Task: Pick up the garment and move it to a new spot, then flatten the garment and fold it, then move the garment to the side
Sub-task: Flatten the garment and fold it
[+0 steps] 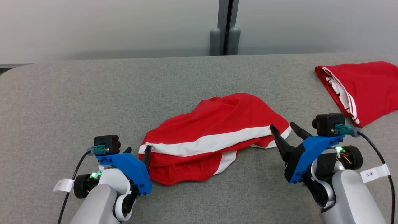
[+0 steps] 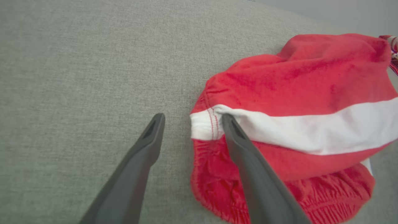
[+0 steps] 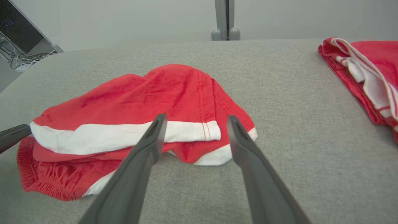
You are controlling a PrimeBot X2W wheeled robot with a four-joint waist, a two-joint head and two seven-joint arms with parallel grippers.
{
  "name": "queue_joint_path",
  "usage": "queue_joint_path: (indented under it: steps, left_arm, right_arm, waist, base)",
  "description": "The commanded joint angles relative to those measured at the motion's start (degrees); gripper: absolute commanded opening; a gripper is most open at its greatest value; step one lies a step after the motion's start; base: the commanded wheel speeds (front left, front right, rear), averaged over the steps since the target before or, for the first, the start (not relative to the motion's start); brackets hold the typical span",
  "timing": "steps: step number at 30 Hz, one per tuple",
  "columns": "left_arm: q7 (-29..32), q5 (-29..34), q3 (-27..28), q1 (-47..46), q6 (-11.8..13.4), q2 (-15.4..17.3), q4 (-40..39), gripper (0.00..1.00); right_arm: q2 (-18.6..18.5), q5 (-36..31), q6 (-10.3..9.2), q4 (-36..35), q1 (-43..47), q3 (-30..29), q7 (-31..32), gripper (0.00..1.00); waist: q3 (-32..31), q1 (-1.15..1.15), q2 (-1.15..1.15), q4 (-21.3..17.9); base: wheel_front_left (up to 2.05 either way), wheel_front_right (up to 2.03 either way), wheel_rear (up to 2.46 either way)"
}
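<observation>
Both sets of jaws stand wide and hold nothing. Your left gripper straddles one end of the red shorts, with one finger over the white stripe, and your right gripper hovers just off the shorts' opposite hem. I judge you're at the first pick-up, so next close on each end and lift evenly. The shorts lie bunched on the grey table, layers tucked under and unreadable. Well right of the shorts, another red garment runs off-frame.
</observation>
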Motion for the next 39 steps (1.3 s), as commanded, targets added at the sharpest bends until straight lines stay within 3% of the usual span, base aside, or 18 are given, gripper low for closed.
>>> queue_joint_path:
  steps: [1, 7, 8, 9, 10, 21, 39]
  left_arm:
    - [0.41, -0.32, -0.14, -1.18, -0.42, -0.19, 0.98, 1.0]
    - [2.43, 0.02, -0.87, -3.83, 0.28, -0.5, 4.69, 1.0]
    - [2.73, 0.09, -1.08, -4.15, 0.43, -0.49, 5.19, 0.85]
    - [2.73, 0.27, -1.28, -4.45, 0.36, -0.45, 5.5, 0.12]
    - [2.48, 0.17, -1.24, -4.57, 0.34, -0.48, 5.77, 0.0]
    - [0.4, -0.51, -1.55, -3.86, -0.63, -0.73, 7.44, 0.0]
    - [-2.16, -0.78, -2.69, -5.14, -1.97, -0.71, 7.64, 0.0]
  right_arm:
    - [-0.16, 0.52, 0.03, 0.72, -1.31, 0.2, 0.32, 1.0]
    - [-0.15, 0.91, 0.03, 3.12, -3.17, 1.64, 1.35, 1.0]
    - [-0.15, 1.05, 0.03, 3.35, -3.41, 1.99, 1.46, 1.0]
    - [-0.15, 1.15, 0.03, 3.51, -3.57, 2.25, 1.5, 1.0]
    - [-0.17, 1.08, 0.03, 3.53, -3.65, 2.55, 1.49, 1.0]
    - [-0.15, 2.58, 0.03, 6.31, -5.15, 1.74, 0.84, 1.0]
    - [-0.16, 11.31, 0.03, 22.63, -13.36, 6.71, -2.33, 1.0]
  waist:
    - [0.57, -0.01, -0.01, 0.06]
    - [2.44, -0.01, -0.01, -0.22]
    - [2.7, -0.01, -0.01, -0.26]
    - [2.93, -0.01, -0.01, -0.31]
    - [3.17, -0.01, -0.01, -0.37]
    - [4.43, -0.01, -0.01, -0.65]
    - [4.68, -0.01, -0.01, -0.27]
  base:
    - [0.0, 0.0, 0.0]
    - [0.0, 0.0, 0.0]
    - [0.0, 0.0, 0.0]
    - [0.0, 0.0, 0.0]
    - [0.0, 0.0, 0.0]
    - [0.0, 0.0, 0.0]
    - [0.0, 0.0, 0.0]
